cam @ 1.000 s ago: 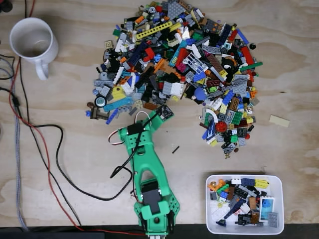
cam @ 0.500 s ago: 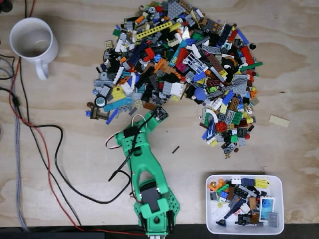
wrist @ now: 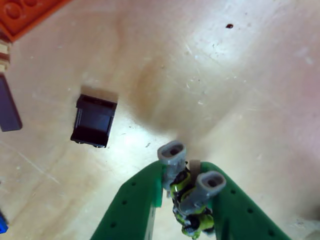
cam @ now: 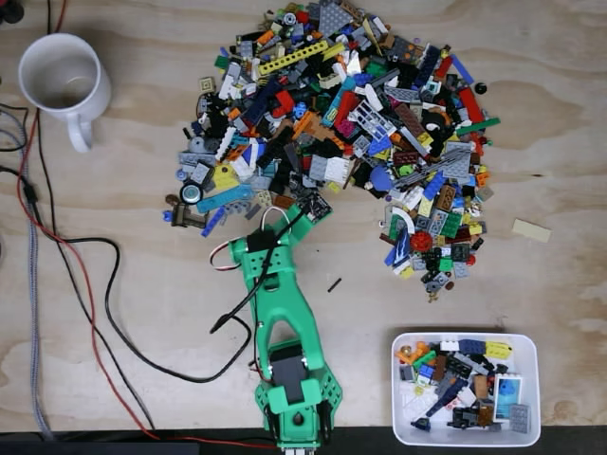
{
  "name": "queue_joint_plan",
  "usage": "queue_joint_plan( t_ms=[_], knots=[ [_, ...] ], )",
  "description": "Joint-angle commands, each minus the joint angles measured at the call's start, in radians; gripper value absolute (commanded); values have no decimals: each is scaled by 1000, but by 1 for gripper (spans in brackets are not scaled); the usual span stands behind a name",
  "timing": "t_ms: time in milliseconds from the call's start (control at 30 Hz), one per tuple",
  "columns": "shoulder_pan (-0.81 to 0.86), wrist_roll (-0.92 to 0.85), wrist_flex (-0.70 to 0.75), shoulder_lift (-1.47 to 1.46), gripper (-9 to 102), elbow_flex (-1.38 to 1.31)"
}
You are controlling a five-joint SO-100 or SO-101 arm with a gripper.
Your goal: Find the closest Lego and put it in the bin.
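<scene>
Fixed view from above: the green plastic arm (cam: pixel 280 332) rises from its base at the bottom edge of the pale plywood desk (cam: pixel 133 171) and reaches up toward the lower rim of the big heap of mixed, many-coloured Lego pieces (cam: pixel 341 133), which spreads across the upper middle of the desk. The two-finger gripper (cam: pixel 313 207) sits right at that rim, just beside an orange-brown brick and a few dark pieces. In this view I cannot tell how the fingers stand.

The wrist view is plainer. The gripper (wrist: pixel 192 177) enters from the bottom edge, and its two green fingers (wrist: pixel 132 210) are drawn close together around a small grey-and-lime Lego part (wrist: pixel 187 187) with two grey tube-like ends, pinched between them above bare wood. To the upper left of it, apart from the fingers, a small black boxy Lego piece (wrist: pixel 93 121) lies flat on the desk. An orange studded plate (wrist: pixel 25 15) fills the top left corner, and a dark blue-grey strip (wrist: pixel 9 105) lies at the left edge.

The shallow white plastic rectangular tray with rounded corners (cam: pixel 465 339) stands near the bottom right corner of the desk, well apart from the gripper, and holds a scatter of coloured bricks. A white round handled mug (cam: pixel 62 83) stands near the top left corner. Red and black cables (cam: pixel 90 284) trail along the left side.
</scene>
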Motion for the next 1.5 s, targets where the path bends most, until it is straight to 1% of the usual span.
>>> queue_joint_plan(
  t_ms=[0,133,333,567,833,1100,1267,1333,1467],
  knots=[
    [8,-15,18,9,0,-72],
    [54,-28,78,11,0,-123],
    [229,-48,167,-31,0,-232],
    [552,-107,261,-92,0,-443],
    [928,-262,359,-100,0,-655],
    [1282,-426,390,-80,0,-716],
    [1485,-537,359,-66,0,-678],
    [1552,-568,327,-61,0,-666],
    [1641,-617,324,-61,0,-670]
  ],
)
